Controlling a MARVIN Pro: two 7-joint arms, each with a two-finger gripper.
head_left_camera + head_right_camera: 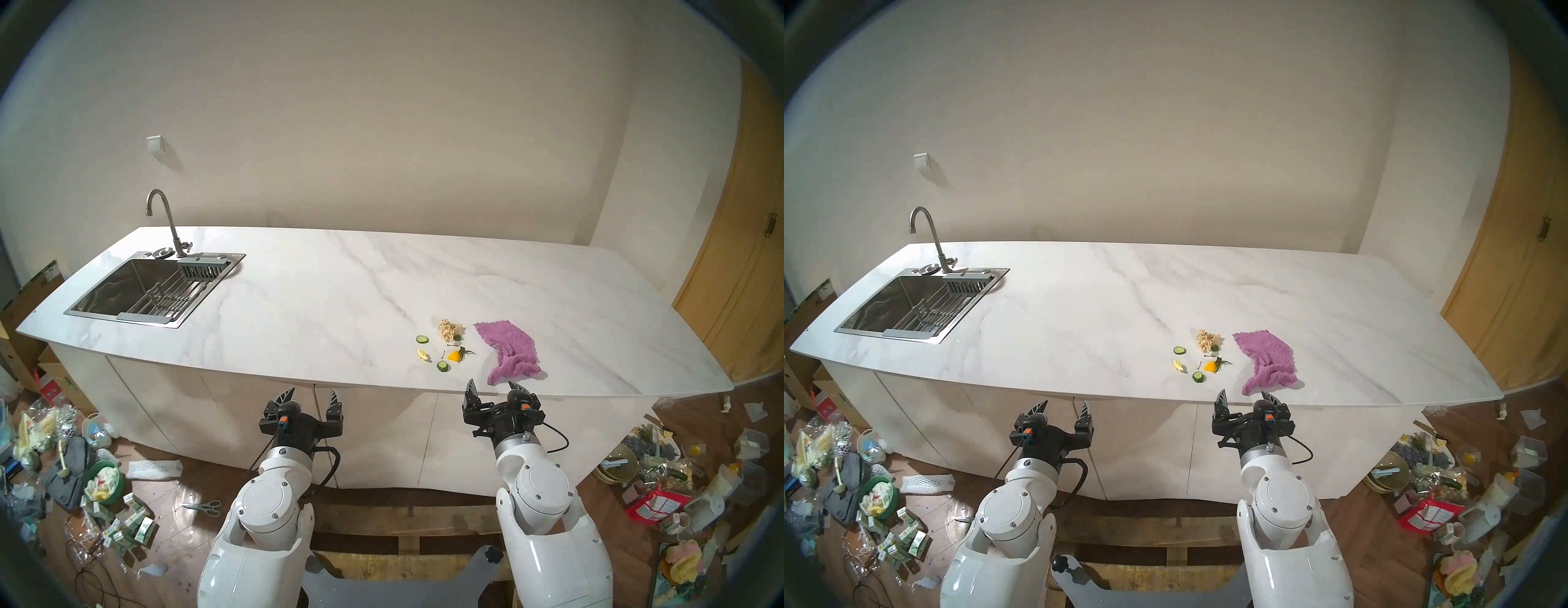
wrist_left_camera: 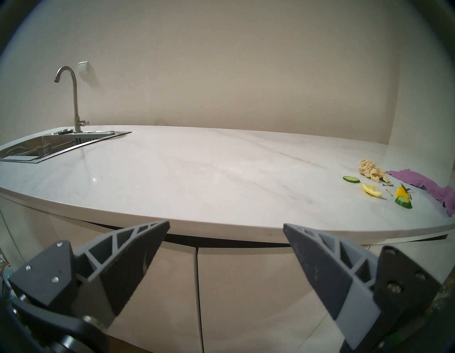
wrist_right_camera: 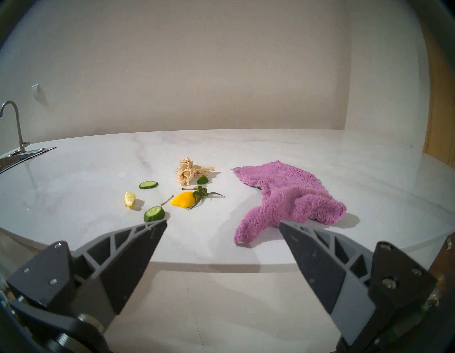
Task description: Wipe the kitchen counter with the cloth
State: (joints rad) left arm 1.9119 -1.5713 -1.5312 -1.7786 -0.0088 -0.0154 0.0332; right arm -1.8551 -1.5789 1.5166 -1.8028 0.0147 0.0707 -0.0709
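The white marble-look kitchen counter [image 1: 339,297] [image 1: 1106,305] [image 2: 197,177] [image 3: 73,177] spans the view, with the purple cloth [image 1: 509,348] [image 1: 1269,358] [image 2: 428,187] [image 3: 290,194] lying crumpled near its front right edge. My right gripper [image 1: 494,385] [image 1: 1244,395] [image 3: 222,223] hovers open and empty just in front of the counter edge, slightly left of the cloth's near tip. My left gripper [image 1: 312,392] [image 1: 1062,405] [image 2: 226,225] also stands open and empty, below the counter's front edge near the middle.
Food scraps [image 1: 449,344] [image 1: 1206,354] [image 3: 182,189] lie just left of the cloth: cucumber slices, lemon, a yellow piece, a beige clump. A steel sink [image 1: 110,293] [image 1: 877,308] with faucet [image 1: 163,220] sits at far left. A wooden door [image 1: 746,254] stands right. Clutter covers the floor on both sides.
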